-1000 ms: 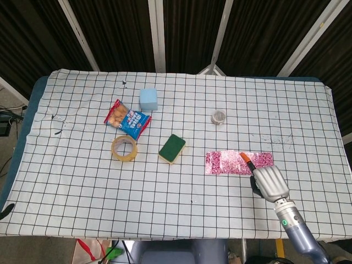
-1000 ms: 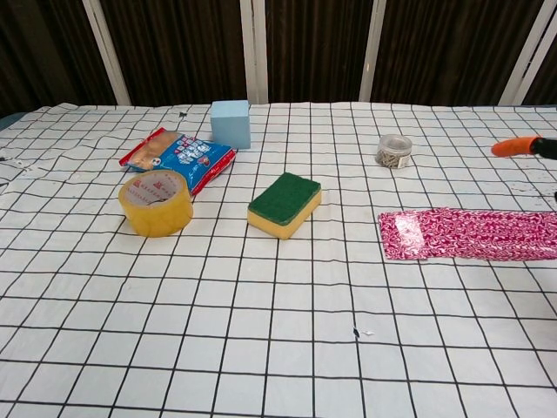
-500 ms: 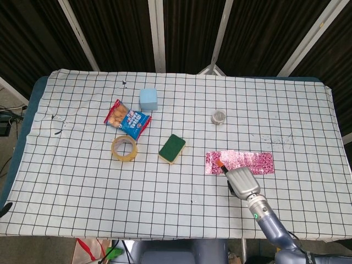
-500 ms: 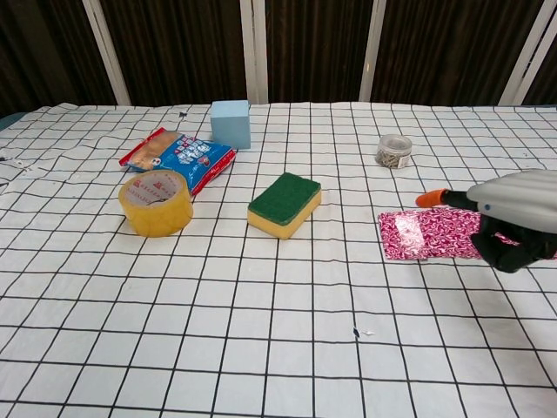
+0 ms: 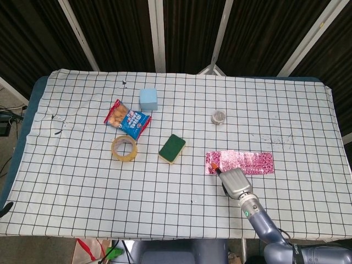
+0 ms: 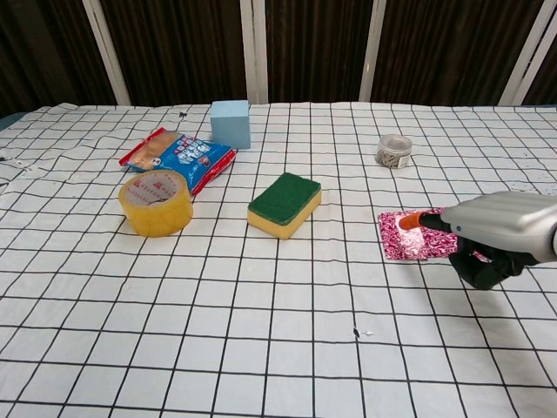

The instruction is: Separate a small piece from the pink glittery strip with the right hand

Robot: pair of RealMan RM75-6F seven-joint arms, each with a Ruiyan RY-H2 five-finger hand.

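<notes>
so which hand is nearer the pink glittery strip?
Right. The right hand has an orange fingertip over the pink glittery strip's left end; the left hand isn't in either view.

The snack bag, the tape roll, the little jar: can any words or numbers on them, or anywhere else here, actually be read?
Snack bag: white printing on blue, too blurred to read.
Tape roll: reddish marks on the inner core, too small to read.
Small jar: no legible label.
Robot arm: a few letters at the picture's edge, cut off and unreadable.
</notes>
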